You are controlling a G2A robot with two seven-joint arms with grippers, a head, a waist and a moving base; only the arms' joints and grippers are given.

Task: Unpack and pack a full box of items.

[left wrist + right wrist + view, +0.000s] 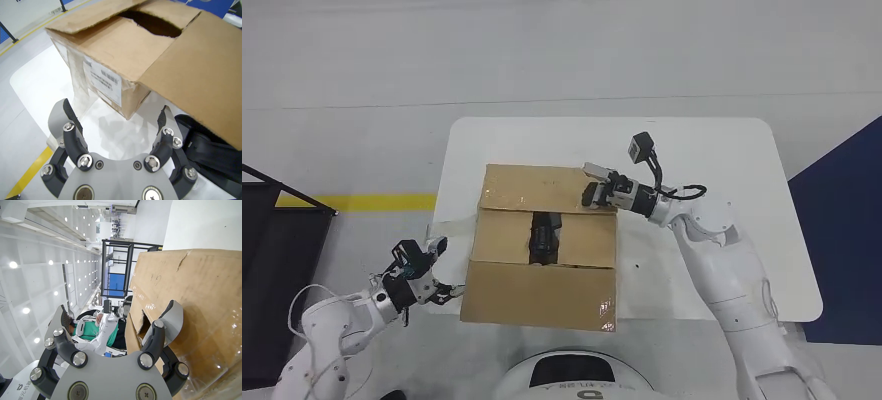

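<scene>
A brown cardboard box (542, 245) stands mid-table with its top flaps partly folded in. A dark item (542, 238) shows through the gap between them. My right gripper (590, 185) is open at the box's far right corner. In the right wrist view, the edge of the raised far flap (189, 291) lies between its fingers, and one finger (173, 311) rests against the cardboard. My left gripper (445, 270) is open and holds nothing. It sits low beside the box's near left corner (128, 113), just short of it and under the overhanging near flap (198, 75).
The white table (702, 170) has bare room to the right of the box and behind it. Its left edge runs close to my left gripper. A black stand (272, 230) and a yellow floor line (362, 201) lie off to the left.
</scene>
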